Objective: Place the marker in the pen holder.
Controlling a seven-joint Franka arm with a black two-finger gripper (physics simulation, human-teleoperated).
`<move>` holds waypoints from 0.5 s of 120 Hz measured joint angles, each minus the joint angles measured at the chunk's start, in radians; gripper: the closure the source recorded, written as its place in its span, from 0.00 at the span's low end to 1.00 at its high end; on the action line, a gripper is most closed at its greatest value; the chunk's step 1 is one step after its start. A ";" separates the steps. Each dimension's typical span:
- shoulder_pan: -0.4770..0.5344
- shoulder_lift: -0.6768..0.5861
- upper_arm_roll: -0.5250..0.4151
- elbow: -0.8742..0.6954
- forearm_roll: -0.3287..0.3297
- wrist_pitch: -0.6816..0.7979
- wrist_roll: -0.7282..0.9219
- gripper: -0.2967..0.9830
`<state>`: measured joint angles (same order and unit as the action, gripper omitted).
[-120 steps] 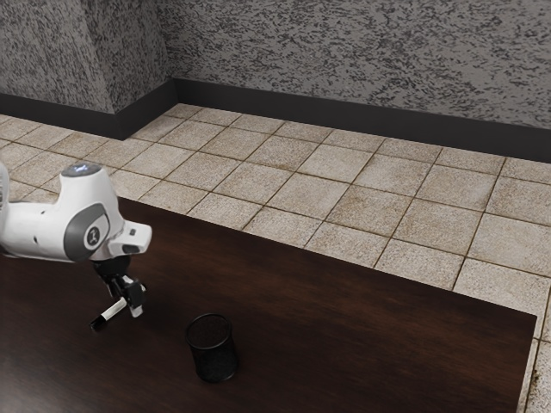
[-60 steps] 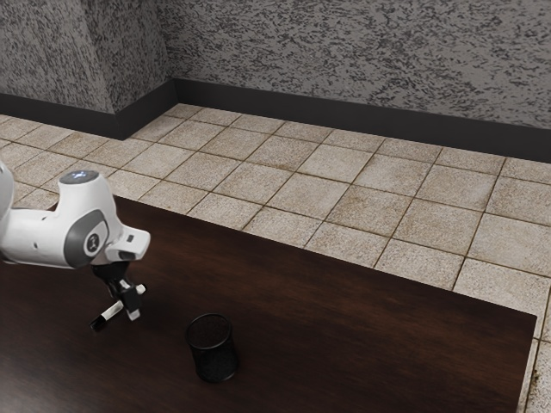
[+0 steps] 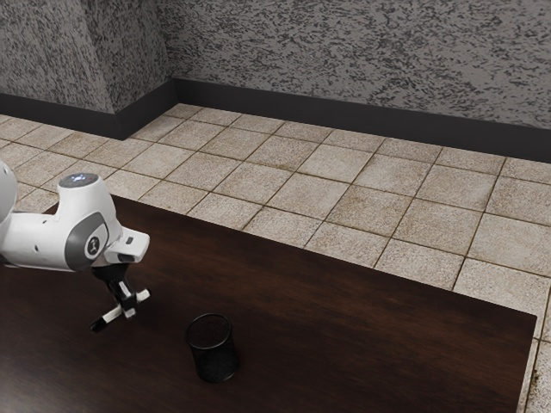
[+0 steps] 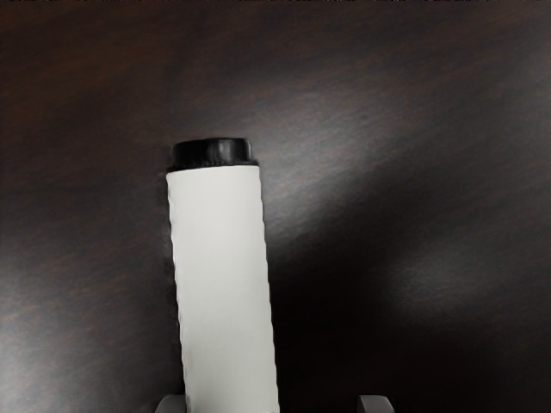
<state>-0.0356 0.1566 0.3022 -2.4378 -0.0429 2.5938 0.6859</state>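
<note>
Marker [image 4: 222,284], upright pen holder [image 3: 213,354] nearby, dark table [image 3: 362,318], tiled floor [image 3: 318,193] beyond

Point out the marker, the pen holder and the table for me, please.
Marker [image 4: 225,275]: wrist view, on its white barrel.
Pen holder [image 3: 214,361]: exterior view, on its dark side wall.
Table [image 3: 344,335]: exterior view, on its bare brown top.

The table [image 3: 344,318] looks like glossy wood, the marker [image 4: 224,284] matt plastic.
</note>
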 joint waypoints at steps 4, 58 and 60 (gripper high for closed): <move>0.000 0.000 0.000 0.000 0.000 0.001 0.001 0.67; -0.018 -0.095 0.000 0.016 0.016 0.013 -0.015 0.84; -0.021 -0.105 -0.001 0.020 0.015 0.013 -0.016 0.84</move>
<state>-0.0565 0.0516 0.3009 -2.4174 -0.0276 2.6070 0.6703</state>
